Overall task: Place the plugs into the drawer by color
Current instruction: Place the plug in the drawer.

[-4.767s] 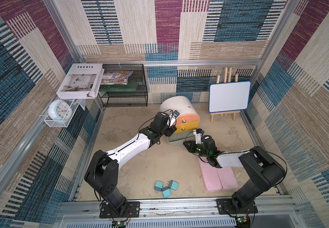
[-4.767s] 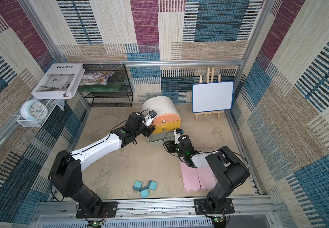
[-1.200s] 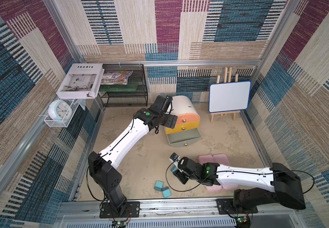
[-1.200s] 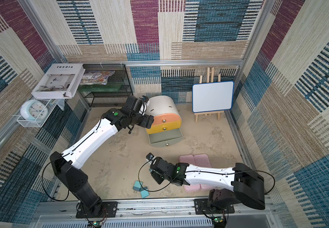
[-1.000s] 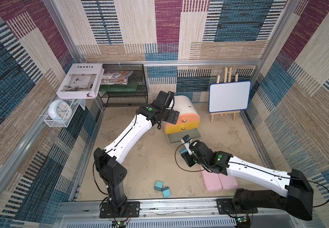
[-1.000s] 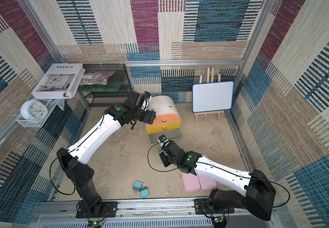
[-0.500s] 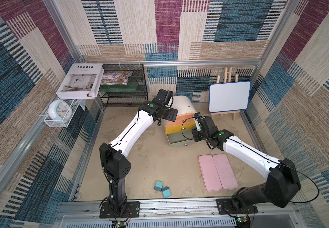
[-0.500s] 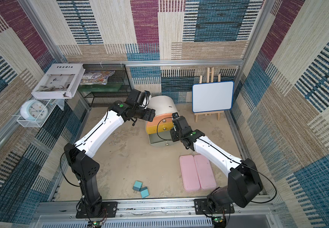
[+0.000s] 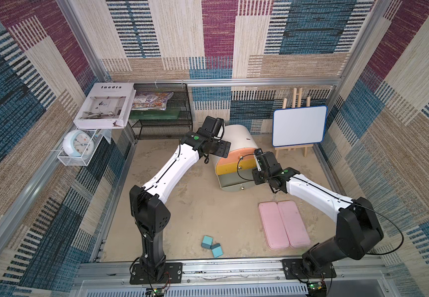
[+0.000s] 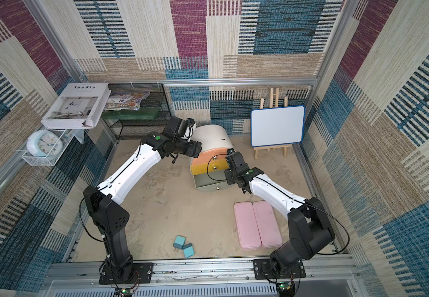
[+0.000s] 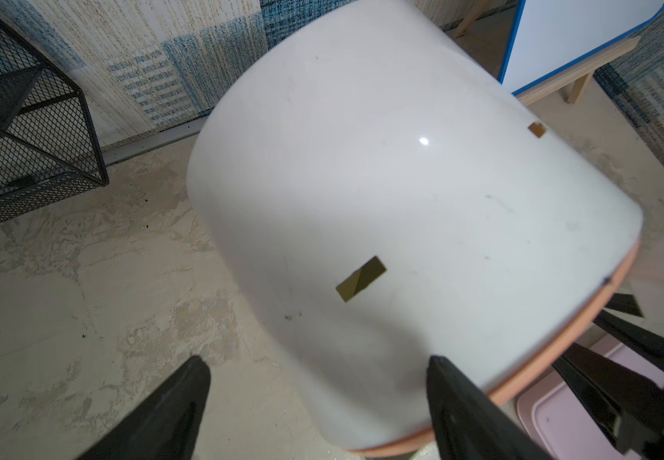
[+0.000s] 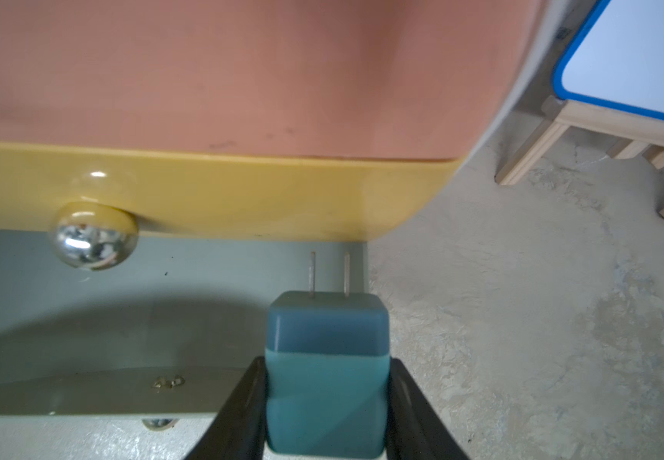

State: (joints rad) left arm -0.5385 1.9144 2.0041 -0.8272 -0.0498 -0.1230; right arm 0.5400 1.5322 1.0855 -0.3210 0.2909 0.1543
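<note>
The drawer [image 9: 239, 138] [image 10: 212, 136] is a white drum cabinet with peach and yellow fronts shut and the grey bottom drawer [image 9: 231, 179] [image 12: 123, 318] pulled open. My right gripper [image 12: 326, 362] is shut on a blue plug [image 12: 326, 378], prongs pointing at the cabinet, just above the open grey drawer's right end. My left gripper [image 11: 317, 361] [image 9: 221, 149] is open over the cabinet's left flank, one finger above the floor and one above the white shell [image 11: 402, 199]. Two more blue plugs [image 9: 207, 241] [image 9: 216, 250] lie on the floor near the front edge.
Two flat pink cases [image 9: 283, 225] lie side by side under my right arm. A small whiteboard on a wooden easel [image 9: 299, 126] stands right of the cabinet. A black mesh rack [image 9: 162, 120] sits at the back left, with a book and a clock to its left.
My right gripper picked a blue plug off the front floor and carried it back to the open grey drawer. The left gripper stayed at the cabinet's left side.
</note>
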